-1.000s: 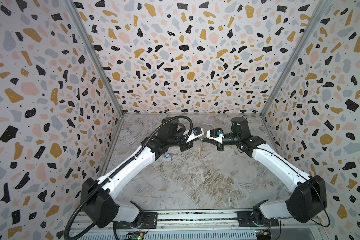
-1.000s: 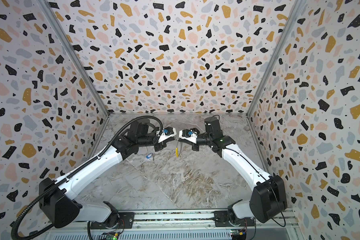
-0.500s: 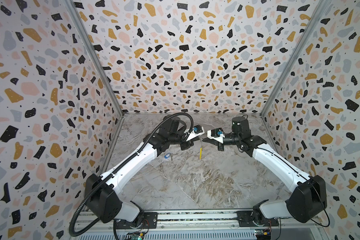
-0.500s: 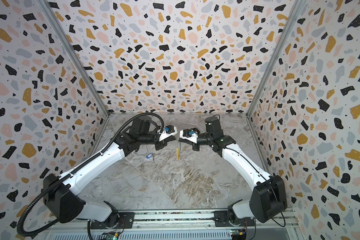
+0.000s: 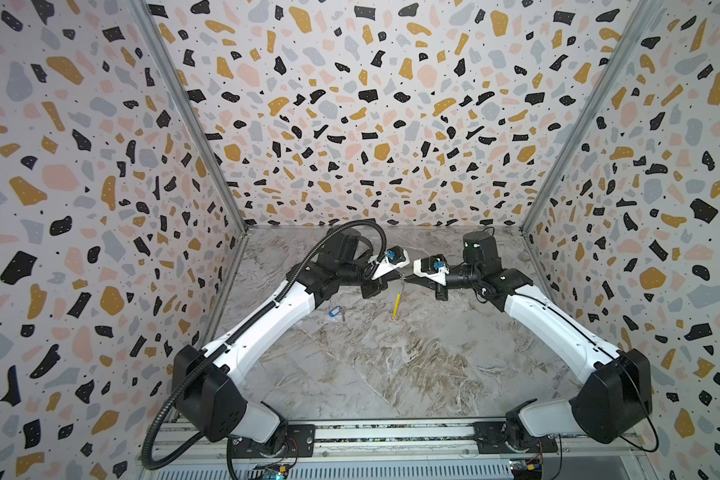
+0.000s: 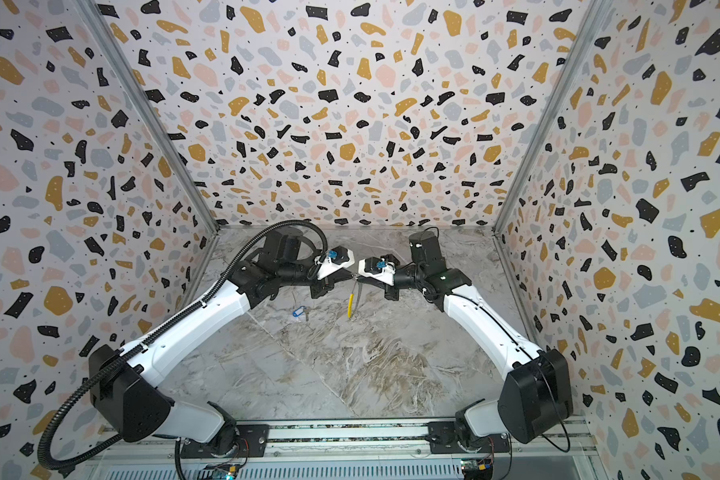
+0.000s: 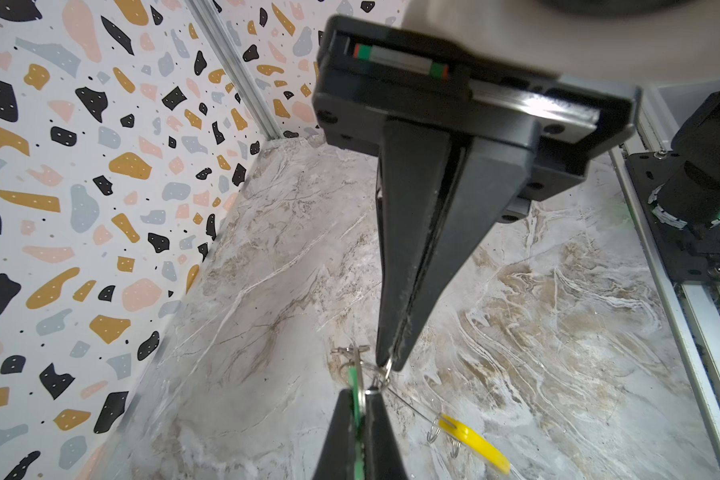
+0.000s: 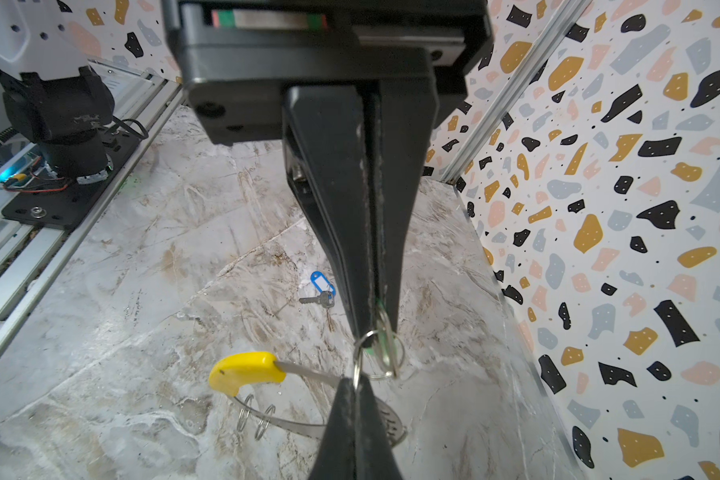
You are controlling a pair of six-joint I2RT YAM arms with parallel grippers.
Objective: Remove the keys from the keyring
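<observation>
Both grippers meet tip to tip above the middle of the table in both top views. My left gripper (image 7: 361,392) is shut on the green tag (image 7: 355,384) of one key, whose silvery metal (image 7: 351,351) sticks out past the tips. My right gripper (image 8: 354,380) is shut on the thin keyring (image 8: 308,374), next to a small split ring (image 8: 381,353). The keyring's yellow sleeve (image 5: 397,305) hangs below the grippers. The other key, with a blue tag (image 5: 336,311), lies loose on the table to the left, also seen in the right wrist view as the blue-tagged key (image 8: 321,291).
The marble tabletop (image 5: 391,365) is walled by terrazzo panels on three sides. The arms' mounting rail (image 5: 391,436) runs along the front edge. Two small spare rings (image 8: 258,415) hang on the keyring near the sleeve.
My left arm has swung its elbow and wrist slightly. Both grippers stay shut and tip to tip, with the keyring still hanging below.
</observation>
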